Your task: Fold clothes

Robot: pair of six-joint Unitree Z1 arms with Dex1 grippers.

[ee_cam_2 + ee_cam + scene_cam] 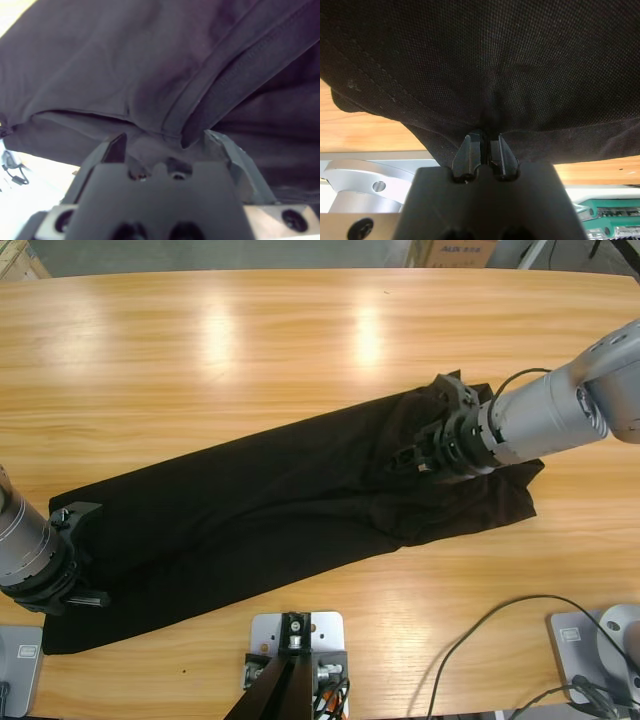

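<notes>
Where polo shirt [270, 510] stretches across bench [200, 350]: left gripper [483, 142] pinching its hem, right gripper [165, 142] spread over fabric.

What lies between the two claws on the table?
In the high view, only the black shirt stretches from the left claw to the right claw; nothing else.

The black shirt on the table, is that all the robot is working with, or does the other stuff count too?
Part of the job:
- black shirt, lying lengthwise on the wooden table
- left end effector, shut on the shirt's edge
- right end effector, open over the shirt

Just lying about:
- cables at the near edge
- cardboard box behind the table
</notes>
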